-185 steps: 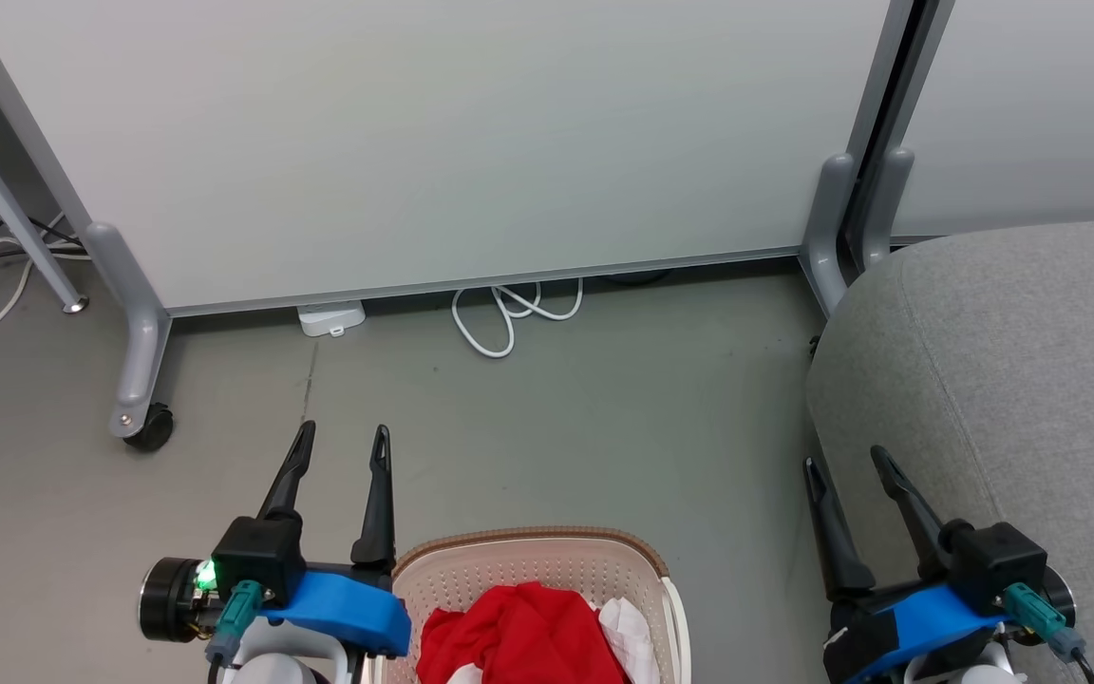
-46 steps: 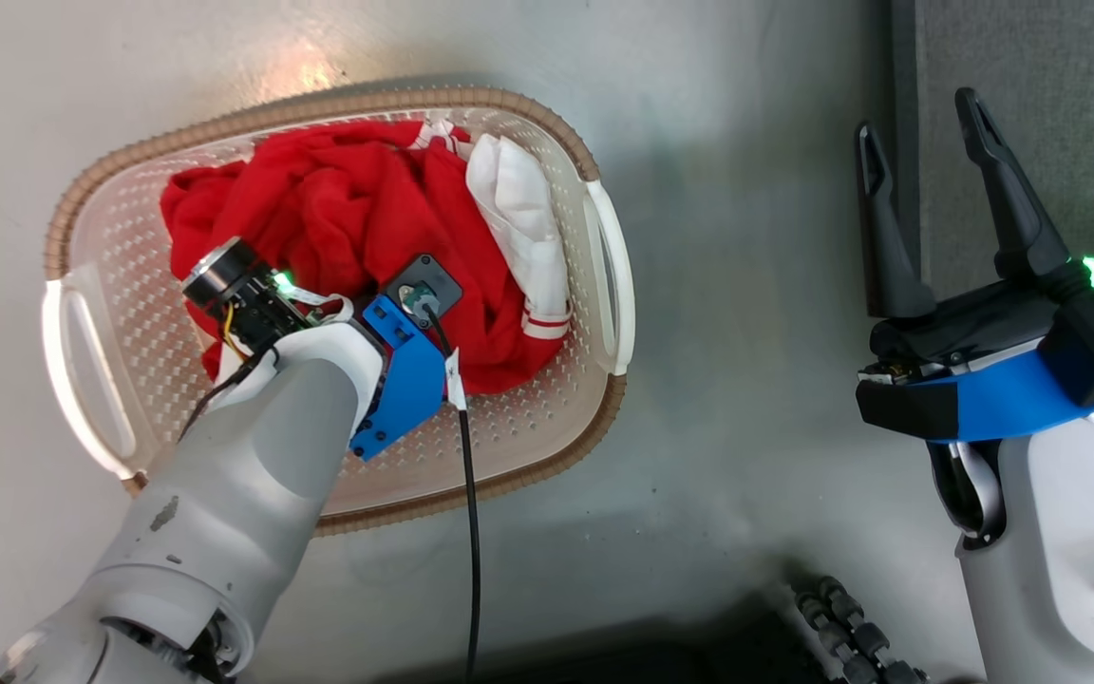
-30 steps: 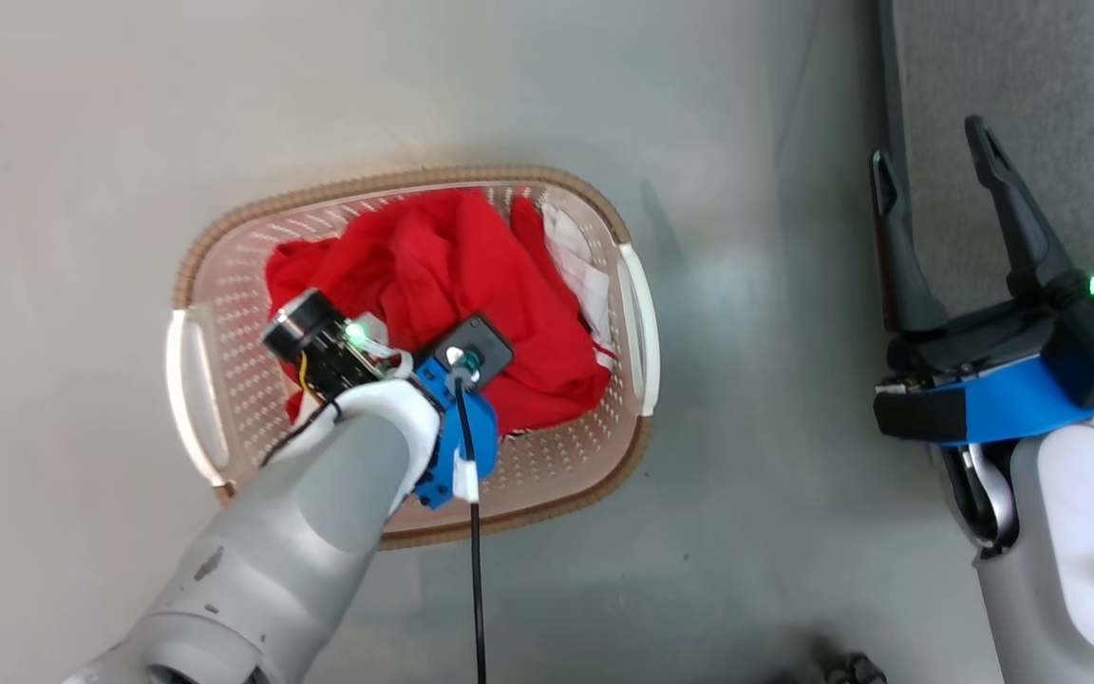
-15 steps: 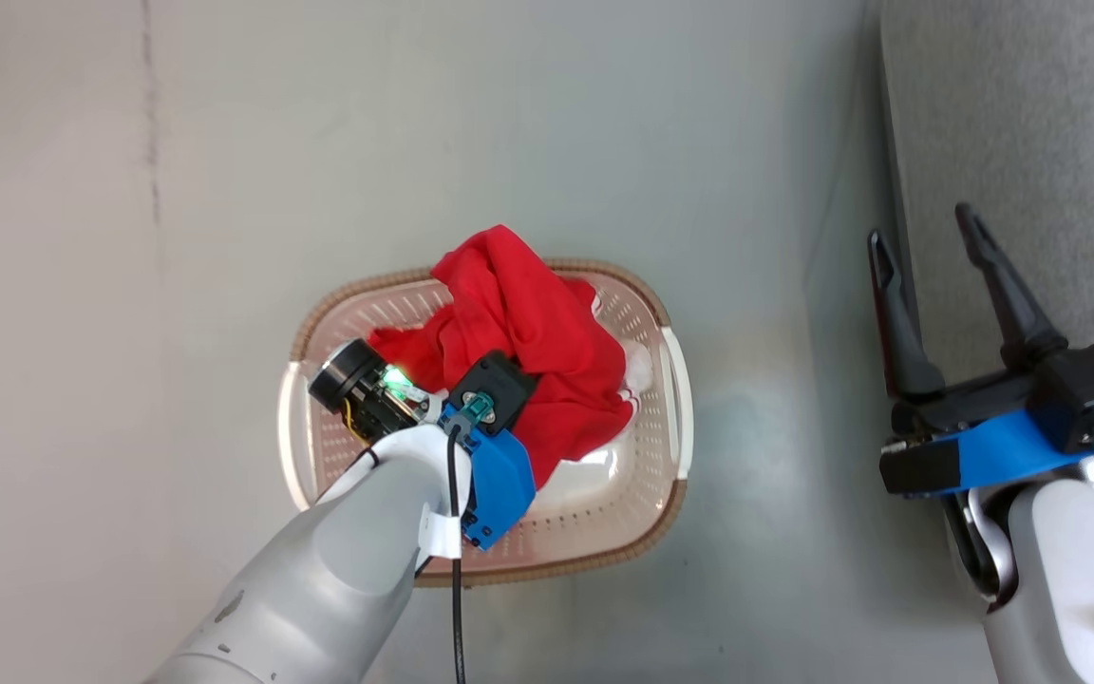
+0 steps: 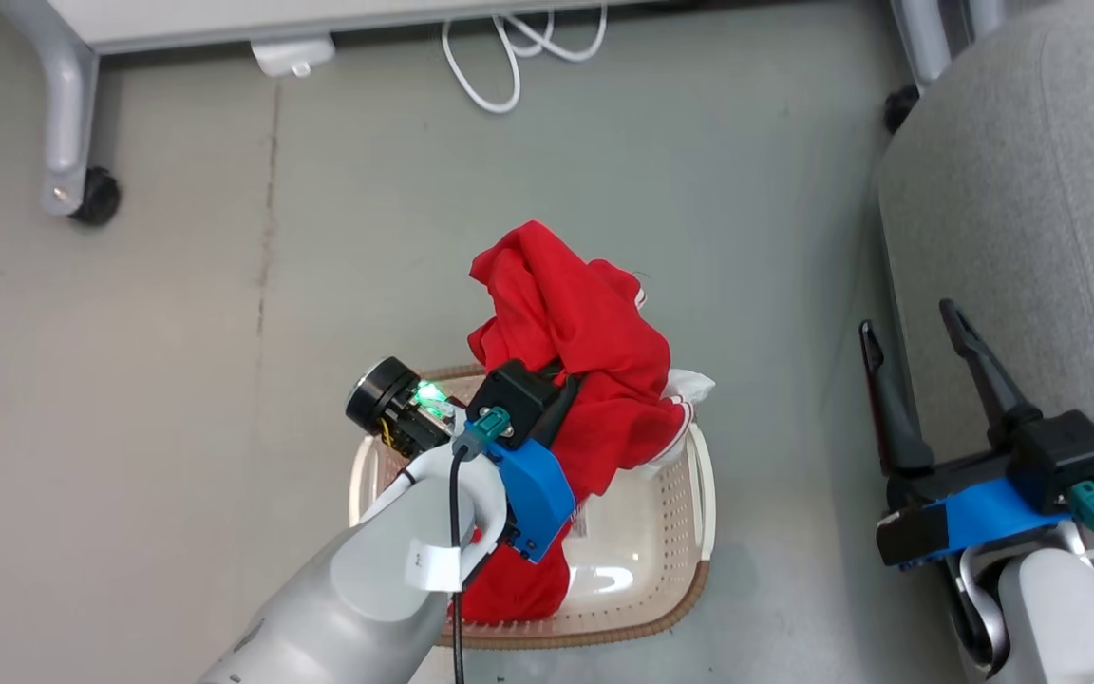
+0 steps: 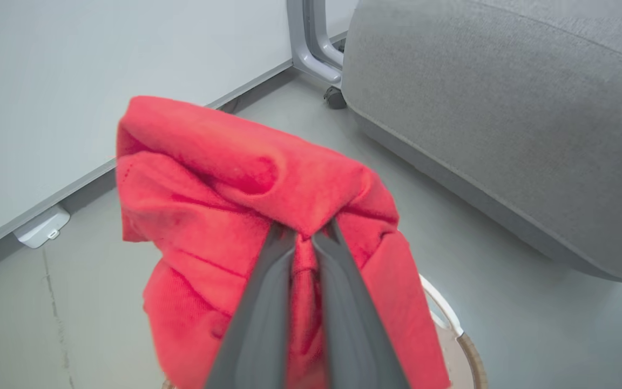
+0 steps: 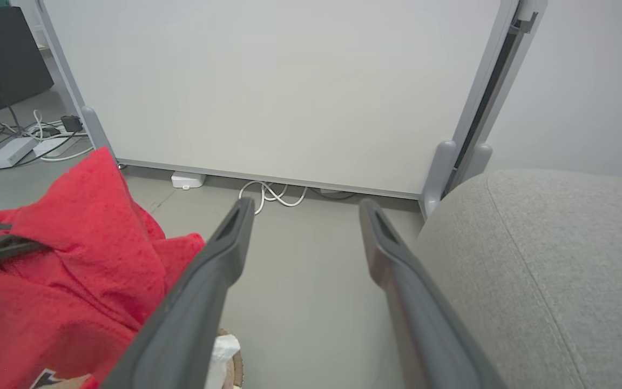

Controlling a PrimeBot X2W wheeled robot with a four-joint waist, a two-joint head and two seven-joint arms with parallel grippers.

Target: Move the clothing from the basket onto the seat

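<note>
Bright red clothing (image 5: 571,332) hangs bunched above the cream basket (image 5: 699,494), its lower end trailing down inside the basket. My left gripper (image 6: 304,233) is shut on a fold near the top of the clothing, the fabric draping over both fingertips. A white piece of fabric (image 5: 689,385) pokes out by the basket's far rim. The large grey seat (image 5: 1031,190) stands to the right. My right gripper (image 5: 906,318) hovers open and empty beside the seat's edge, well right of the basket.
The basket stands on a grey floor. A white partition on castors (image 5: 82,195) runs along the far side, with a looped white cable (image 5: 499,66) and a white plug block (image 5: 291,52) at its foot. Another castor (image 5: 898,104) sits by the seat's far corner.
The camera view has shifted. My left gripper has lifted the red clothing up from the basket, so most of it now hangs above the rim. The right gripper stays open.
</note>
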